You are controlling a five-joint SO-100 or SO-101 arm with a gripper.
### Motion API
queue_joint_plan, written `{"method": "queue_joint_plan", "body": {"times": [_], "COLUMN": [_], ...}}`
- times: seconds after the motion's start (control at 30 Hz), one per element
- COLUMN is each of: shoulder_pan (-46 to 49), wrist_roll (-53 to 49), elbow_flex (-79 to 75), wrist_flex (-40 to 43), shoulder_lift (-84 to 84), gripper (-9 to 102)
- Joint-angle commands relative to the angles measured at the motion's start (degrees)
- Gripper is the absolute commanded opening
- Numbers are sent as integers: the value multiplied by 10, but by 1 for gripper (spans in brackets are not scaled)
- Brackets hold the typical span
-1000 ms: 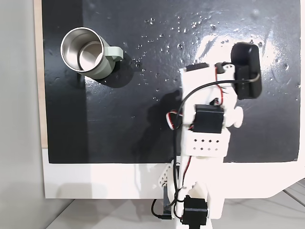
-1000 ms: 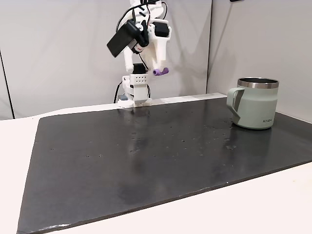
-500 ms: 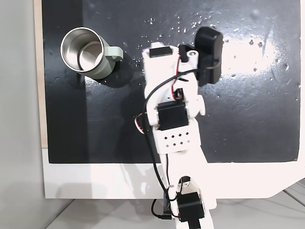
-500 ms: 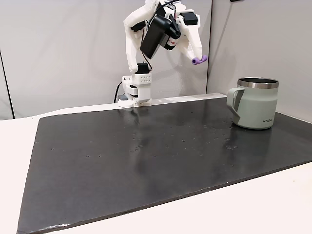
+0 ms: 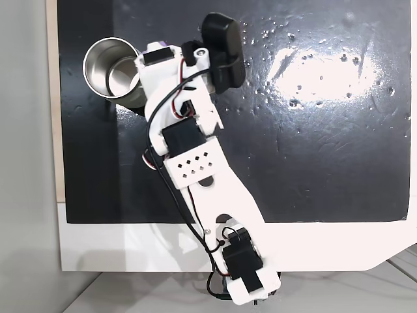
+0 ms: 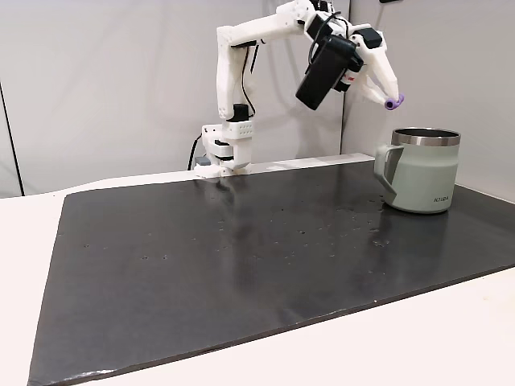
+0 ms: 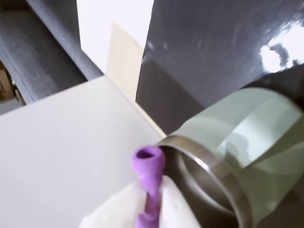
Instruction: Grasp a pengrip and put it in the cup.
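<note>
Swung across the mat since the earlier frames, the arm now holds the pengrip point(image 6: 393, 102) beside the cup point(image 6: 422, 172).

From the side, the gripper point(image 6: 389, 98) hangs above and just short of the cup's rim, on its handle side, well clear of the black mat point(image 6: 241, 257). The claw is closed on the pengrip: in the wrist view its white fingers point(image 7: 171, 206) pinch the purple tube point(image 7: 149, 168), whose open end juts out next to the steel rim point(image 7: 209, 164); the tube's lower part is cut off by the frame edge. From above, the arm point(image 5: 195, 163) covers the cup's point(image 5: 114, 68) handle and part of its wall, and the pengrip and fingertips are mostly hidden under the wrist. The cup stands near the mat's far left corner in that view.
</note>
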Motion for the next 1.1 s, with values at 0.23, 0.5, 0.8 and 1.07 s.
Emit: {"method": "queue_joint_plan", "body": {"times": [0.23, 0.5, 0.8, 1.07], "shoulder_pan": [-88, -107, -105, -105], "wrist_roll": [11, 6, 6, -41], "elbow_flex": [-119, -147, -147, -153], "wrist_flex": [-49, -48, -45, -8], "shoulder_lift": [-56, -82, -77, -77], "gripper": [0, 0, 8, 26]}}
